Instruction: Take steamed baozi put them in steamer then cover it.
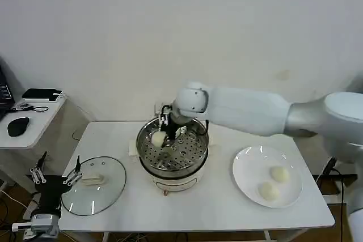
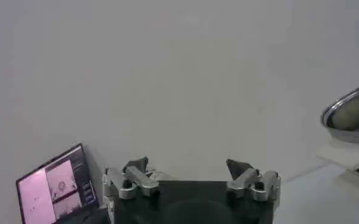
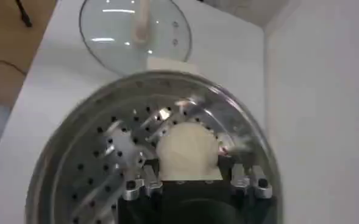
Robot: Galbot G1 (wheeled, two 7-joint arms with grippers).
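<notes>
Looks like a robotics lab or test room dressed up as a kitchen, not a real one. There's a plain white rectangular desk (image 1: 187,208) pushed against a bare white wall (image 1: 170,26), with no cabinets or sink around. A second small white side desk (image 1: 28,126) holds a black computer mouse (image 1: 18,126), and an open laptop with a pink-lit screen (image 2: 57,189) sits nearby. Loose black cables (image 1: 14,199) trail on the floor.

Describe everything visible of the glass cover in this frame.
The cover is a round clear glass lid with a metal rim and a cream-white bar handle at its centre. It lies flat, handle up, on the white table, on the robot's left of the steamer. Nothing grips it.
</notes>
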